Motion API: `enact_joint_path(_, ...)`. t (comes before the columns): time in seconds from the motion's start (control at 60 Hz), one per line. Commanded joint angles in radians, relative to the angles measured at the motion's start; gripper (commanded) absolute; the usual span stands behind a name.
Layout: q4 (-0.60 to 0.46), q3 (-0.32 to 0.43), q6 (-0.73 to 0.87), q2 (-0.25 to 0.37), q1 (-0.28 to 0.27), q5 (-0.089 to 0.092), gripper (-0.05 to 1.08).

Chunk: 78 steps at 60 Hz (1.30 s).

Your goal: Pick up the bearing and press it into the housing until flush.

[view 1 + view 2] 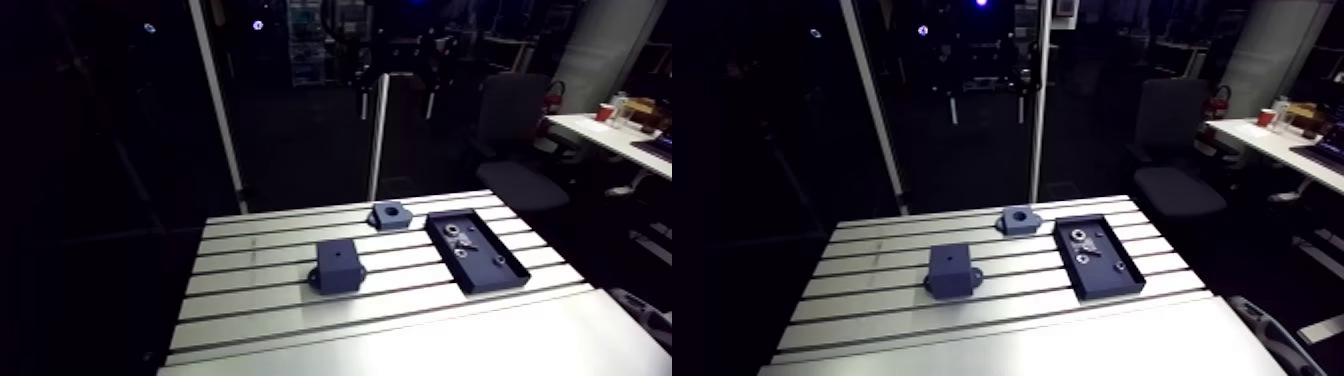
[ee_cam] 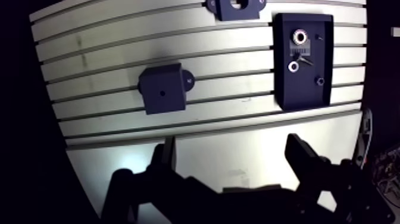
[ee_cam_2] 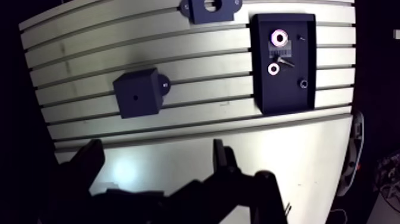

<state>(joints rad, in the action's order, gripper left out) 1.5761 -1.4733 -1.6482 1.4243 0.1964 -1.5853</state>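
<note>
Dim rm. Slotted alu table (image 1: 400, 340) lit; white posts (image 1: 378, 130) behind; dark office chair (image 1: 515, 130), white desk (image 1: 610, 138) w/ red cup (image 1: 605, 111) alongside.

A silvery, ring-shaped bearing (image 3: 278, 38) lies flat near the far end of a shallow dark tray (image 3: 286, 98) on the slotted desk (image 1: 260, 300). The housing (image 1: 391, 215), a small dark block with its round bore facing up, sits near the tray's far corner, not touching it.
</note>
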Motion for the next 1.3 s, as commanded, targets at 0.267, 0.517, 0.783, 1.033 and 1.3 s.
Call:
enact_joint_path(0.267,-0.043,0.020,0.003,0.008,-0.057,-0.020,0.01)
enact_joint_path(0.517,-0.043,0.020,0.003,0.006,-0.055,-0.021,0.01)
enact_joint_path(0.783,-0.036,0.018,-0.002,0.006,-0.054,-0.032,0.01)
enact_joint_path(1.033,-0.034,0.025,-0.026,-0.003,-0.042,-0.056,0.00)
enact_joint_path(1.3,0.016,0.015,-0.151,-0.023,0.054,-0.094,0.00)
